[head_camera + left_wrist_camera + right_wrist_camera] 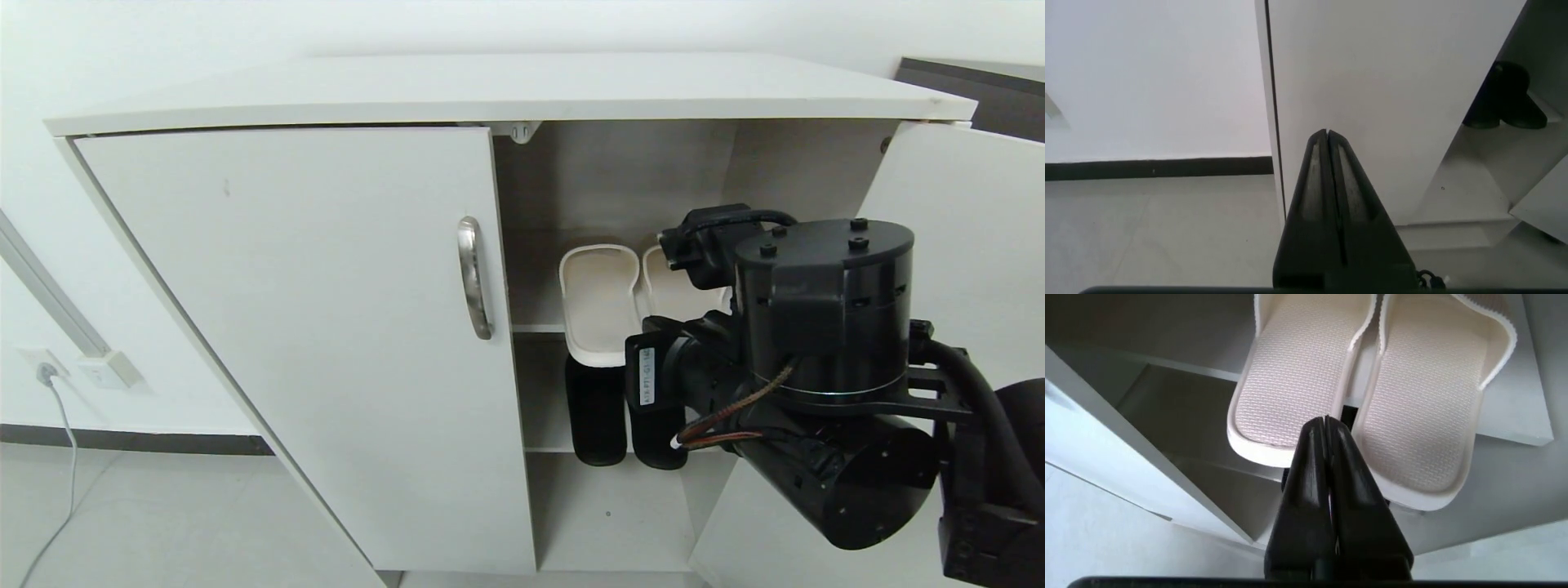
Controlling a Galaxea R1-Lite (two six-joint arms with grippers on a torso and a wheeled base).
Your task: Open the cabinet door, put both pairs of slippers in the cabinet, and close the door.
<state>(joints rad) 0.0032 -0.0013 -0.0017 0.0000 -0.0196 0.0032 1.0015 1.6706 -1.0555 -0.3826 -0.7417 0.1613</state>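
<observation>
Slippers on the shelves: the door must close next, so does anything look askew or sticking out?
Yes. The white slippers jut past the front edge of their shelf, and the black slippers below overhang theirs too. They may catch the open door when it shuts.

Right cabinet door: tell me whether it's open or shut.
Open: the right door stands swung outward, exposing white slippers and black slippers inside.

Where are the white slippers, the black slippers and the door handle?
white slippers [600,306], head view, left slipper's middle.
black slippers [596,412], head view, left slipper's middle.
door handle [473,278], head view, middle of bar.
</observation>
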